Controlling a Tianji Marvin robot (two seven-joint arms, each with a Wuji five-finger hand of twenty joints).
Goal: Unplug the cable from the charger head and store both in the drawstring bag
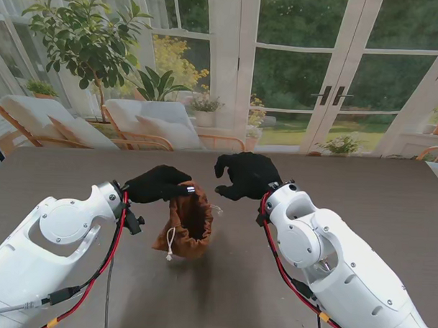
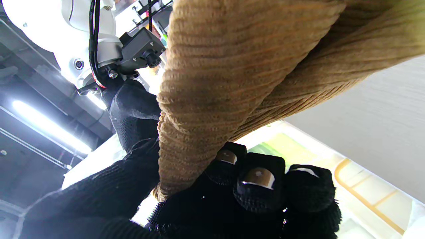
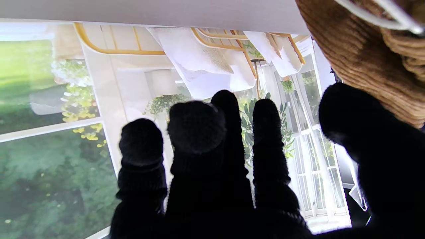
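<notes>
Across the dark grey-brown table (image 1: pixel 390 206) I see the brown ribbed-corduroy drawstring bag (image 1: pixel 188 224) slumped near the middle, mouth gaping, its white cord (image 1: pixel 171 243) dangling on the side nearer to me. My black-gloved left hand (image 1: pixel 158 183) pinches the bag's rim; the black-gloved right hand (image 1: pixel 247 175) hovers just right of the bag, fingers spread, holding nothing. Soft, light cloth will likely collapse, so I'd hold the rim; cable and charger aren't visible.
</notes>
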